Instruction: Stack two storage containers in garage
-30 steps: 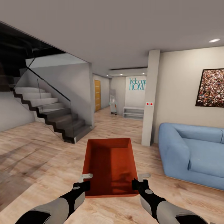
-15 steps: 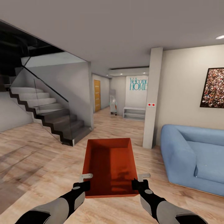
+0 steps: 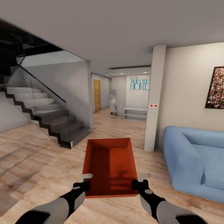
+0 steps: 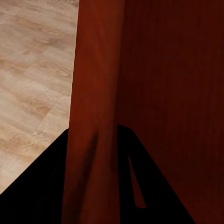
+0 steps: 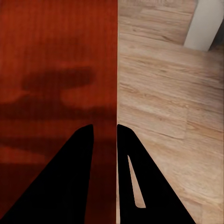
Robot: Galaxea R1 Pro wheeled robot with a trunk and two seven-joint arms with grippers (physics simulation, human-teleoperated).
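- The robot is carrying one bin [image 3: 109,166] through the living room, over the plank floor [image 3: 37,161], so the step in hand, as I judge it, is the drive toward the garage.
- To do it well, both arms should be keeping the bin level and at one height while the base is rolling; any difference between the two sides would be tilting it or prying a wall out of a grip.
- The route appears to be running down the hallway between the stairs [image 3: 46,118] and the pillar [image 3: 154,96], toward the orange door [image 3: 97,95]; steering down the middle would be sparing the bin's corners and the sofa [image 3: 193,161] at the right.
- The left gripper [image 3: 83,181] is pinching the bin's left wall near the close corner; the left wrist view is showing the wall [image 4: 93,107] running between the two dark fingers [image 4: 42,186].
- The right gripper [image 3: 140,180] is pinching the right wall likewise, one finger [image 5: 70,182] inside the bin and the other outside over the planks.
- The bin is hanging straight ahead of the trunk between the two grippers, its open top facing up, its far end pointing down the hallway, with nothing inside it.
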